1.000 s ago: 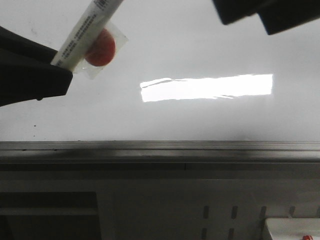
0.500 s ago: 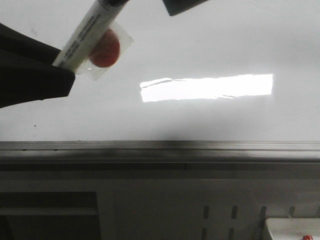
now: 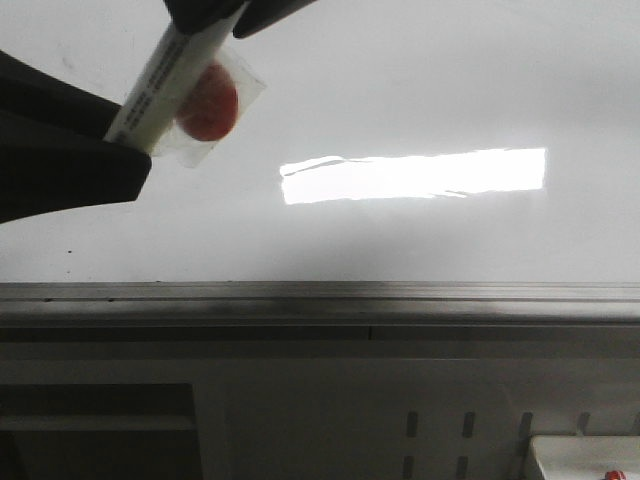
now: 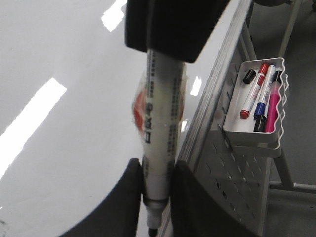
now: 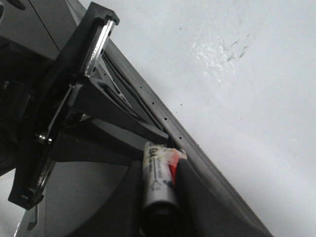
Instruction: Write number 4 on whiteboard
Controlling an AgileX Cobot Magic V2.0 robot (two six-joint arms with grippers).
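The whiteboard (image 3: 400, 80) is glossy white with a grey edge rail (image 3: 400, 295). No number 4 shows on it in any view. My left gripper (image 3: 130, 135) is shut on the lower part of a white marker (image 3: 165, 80) that carries a red sticker (image 3: 208, 100). In the left wrist view the marker (image 4: 160, 123) sits between the left gripper's (image 4: 157, 182) fingers, its nib bare. My right gripper (image 3: 235, 15) covers the marker's upper end. In the right wrist view the right gripper (image 5: 160, 197) has its fingers against both sides of the marker's (image 5: 158, 177) black end.
A bright glare bar (image 3: 415, 175) lies on the board. Below the rail is a perforated panel (image 4: 232, 177) with a white tray (image 4: 256, 108) holding several markers. The tray's corner shows in the front view (image 3: 585, 455).
My right gripper has moved left along the top, from the upper right to over the marker's upper end. My left gripper and the marker have barely shifted.
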